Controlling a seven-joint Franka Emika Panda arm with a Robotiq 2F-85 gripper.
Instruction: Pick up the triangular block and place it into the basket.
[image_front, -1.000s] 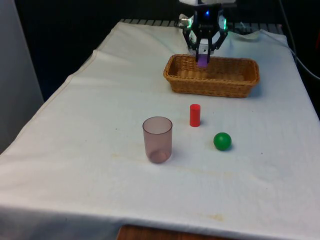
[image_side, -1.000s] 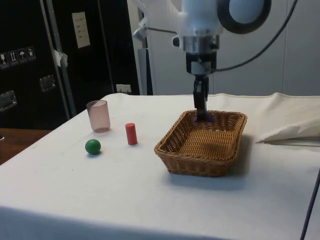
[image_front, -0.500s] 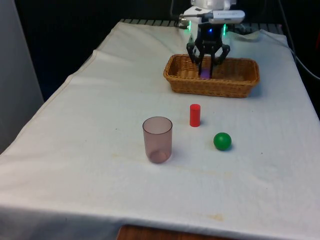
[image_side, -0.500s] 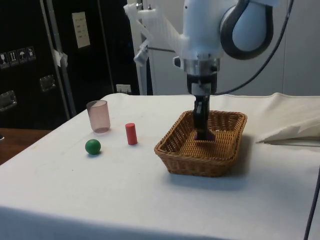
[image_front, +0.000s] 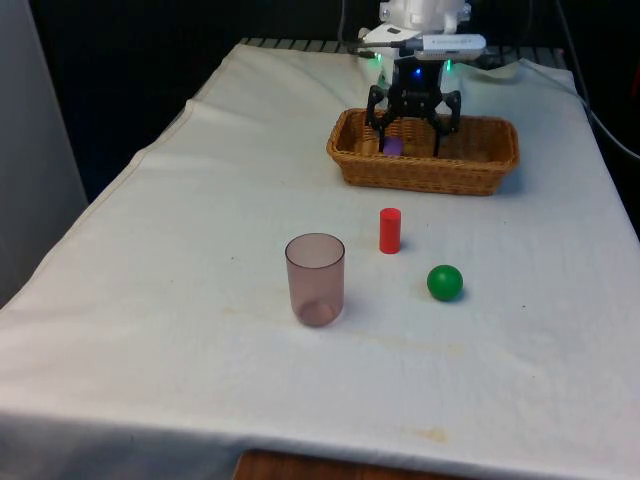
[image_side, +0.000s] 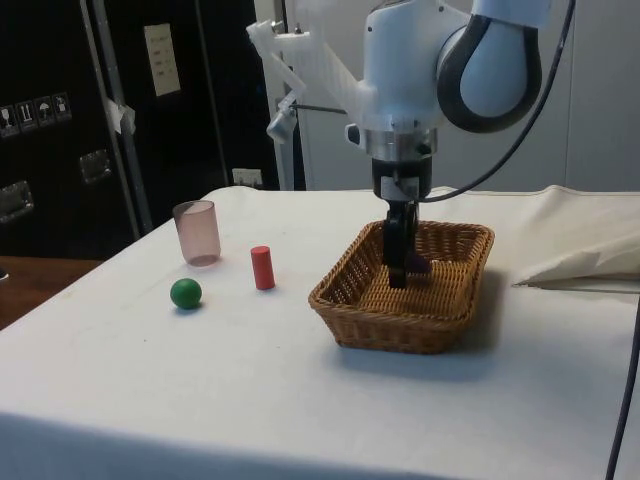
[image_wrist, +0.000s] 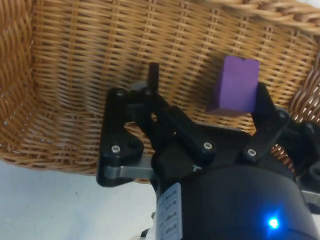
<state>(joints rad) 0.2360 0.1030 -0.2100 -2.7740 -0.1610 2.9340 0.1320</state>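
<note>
Gripper (image_front: 410, 133) low inside basket (image_front: 430, 172); near wall hides the fingertips in the front view. Jaws apart, holding nothing. Purple block (image_wrist: 233, 83) lies on the basket floor just inside one finger (image_wrist: 264, 107), free; its triangular form is hard to judge. Half a second ago it sat between closer fingers.

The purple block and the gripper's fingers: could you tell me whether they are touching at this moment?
Cannot tell. In the wrist view the purple block lies in the basket right beside one finger of the open gripper; no clear gap shows.
</note>
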